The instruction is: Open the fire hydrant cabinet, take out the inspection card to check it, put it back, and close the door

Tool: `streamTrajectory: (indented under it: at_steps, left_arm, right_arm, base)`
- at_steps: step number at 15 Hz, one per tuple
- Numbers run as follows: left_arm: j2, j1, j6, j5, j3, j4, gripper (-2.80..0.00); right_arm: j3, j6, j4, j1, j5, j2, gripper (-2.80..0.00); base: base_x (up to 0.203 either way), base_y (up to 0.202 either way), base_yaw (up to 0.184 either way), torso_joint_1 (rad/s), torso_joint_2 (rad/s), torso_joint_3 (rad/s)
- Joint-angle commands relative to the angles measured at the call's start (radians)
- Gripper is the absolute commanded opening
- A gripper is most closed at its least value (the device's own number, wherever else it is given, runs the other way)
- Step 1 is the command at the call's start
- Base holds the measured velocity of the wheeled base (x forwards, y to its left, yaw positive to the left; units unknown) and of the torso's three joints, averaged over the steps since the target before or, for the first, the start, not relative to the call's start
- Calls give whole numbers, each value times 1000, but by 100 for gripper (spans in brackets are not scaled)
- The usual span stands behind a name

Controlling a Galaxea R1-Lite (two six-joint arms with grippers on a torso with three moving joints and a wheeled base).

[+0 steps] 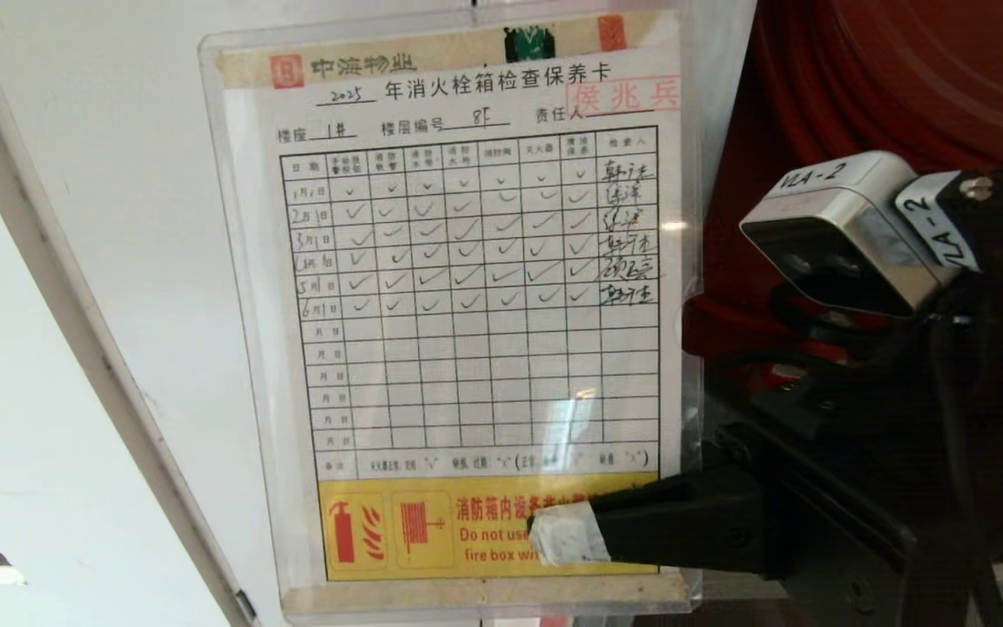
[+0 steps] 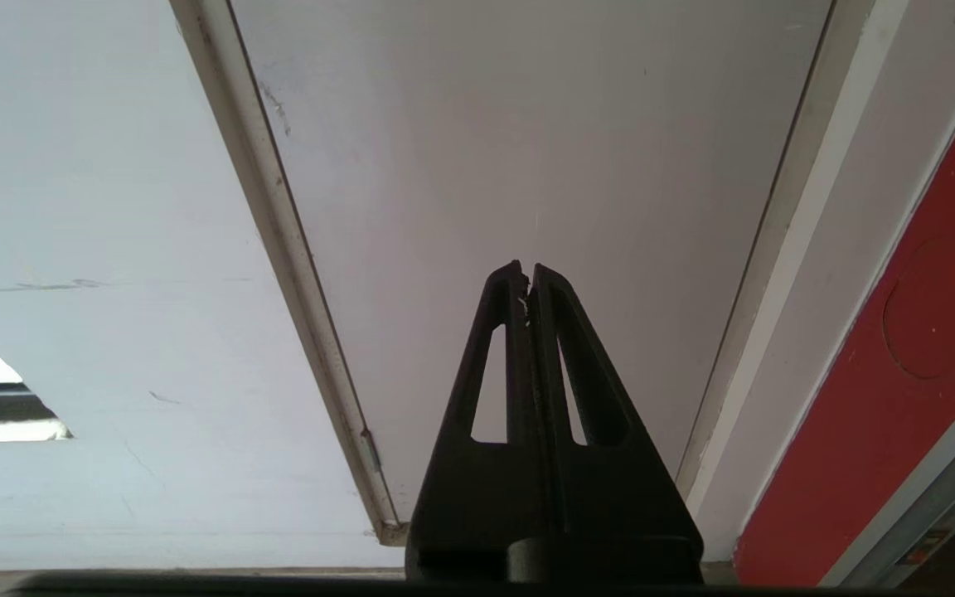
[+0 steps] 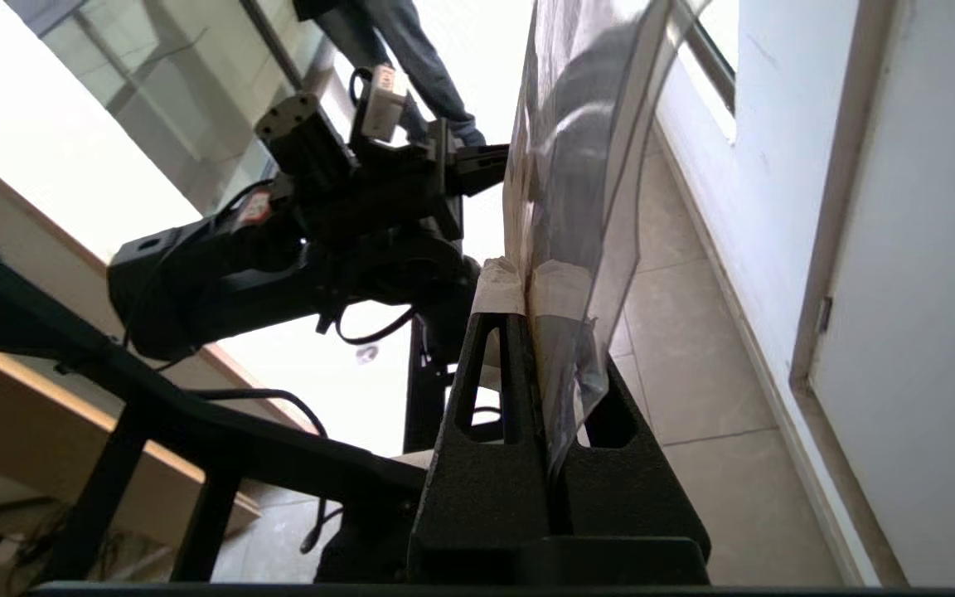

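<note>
The right gripper (image 1: 558,533) covers part of the yellow warning strip on the inspection card (image 1: 467,287), so its English line breaks off after "Do not use". The fire hydrant cabinet (image 1: 902,78) shows only a red corner (the rest runs past the frame). A person (image 3: 411,50) appears only as legs, cut by the top edge.

Inspection card (image 1: 458,305): "2025", "Do not use"; camera (image 1: 850,231) labels apparently "VLA-2".
</note>
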Motion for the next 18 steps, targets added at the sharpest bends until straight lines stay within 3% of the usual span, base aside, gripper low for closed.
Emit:
streamTrajectory:
  at_steps: [1,6,13,18]
  left_arm:
    - [1,0,0,0,6,-1,-280]
    - [1,0,0,0,6,0,-280]
    - [1,0,0,0,6,-1,-280]
    - [1,0,0,0,6,0,-280]
  right_arm:
    - [12,2,-1,0,-5,1,-280]
    - [110,4,-70,-10,-37,-23,-280]
    - [141,7,-76,-16,-47,-69,-280]
    - [177,7,-56,-90,-119,-133,-280]
  base:
    - [0,0,0,0,0,0]
    - [0,0,0,0,0,0]
    - [0,0,0,0,0,0]
    - [0,0,0,0,0,0]
